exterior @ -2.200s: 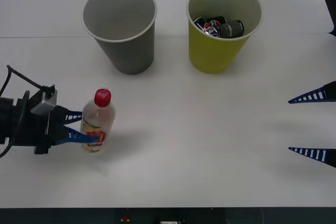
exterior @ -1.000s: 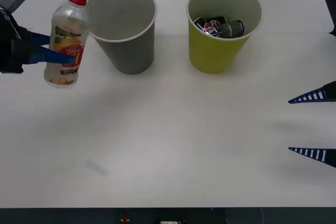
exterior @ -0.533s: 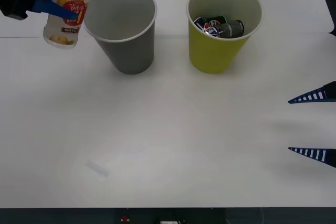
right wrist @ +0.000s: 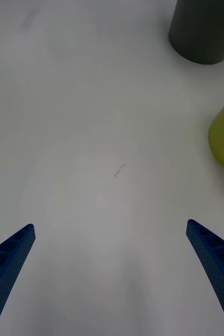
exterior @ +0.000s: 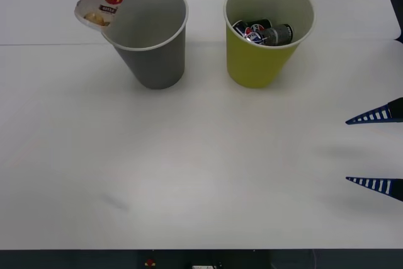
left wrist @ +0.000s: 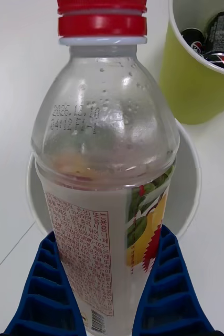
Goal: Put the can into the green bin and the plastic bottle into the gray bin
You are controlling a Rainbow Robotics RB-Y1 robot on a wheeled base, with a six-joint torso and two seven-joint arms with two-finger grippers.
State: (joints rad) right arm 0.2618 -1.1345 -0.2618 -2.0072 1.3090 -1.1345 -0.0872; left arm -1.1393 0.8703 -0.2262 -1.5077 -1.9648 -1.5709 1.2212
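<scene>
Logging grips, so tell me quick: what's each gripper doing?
Left gripper: shut on the bottle, over the gray bin.
Right gripper: open, empty.

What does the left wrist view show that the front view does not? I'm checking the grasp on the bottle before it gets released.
Left wrist view alone: the plastic bottle from close by, with its red cap, a printed date code and the left gripper shut on its labelled body.

Front view alone: the right gripper open near the table's right edge.

Both: the bottle over the gray bin, and the green bin with cans inside.
</scene>
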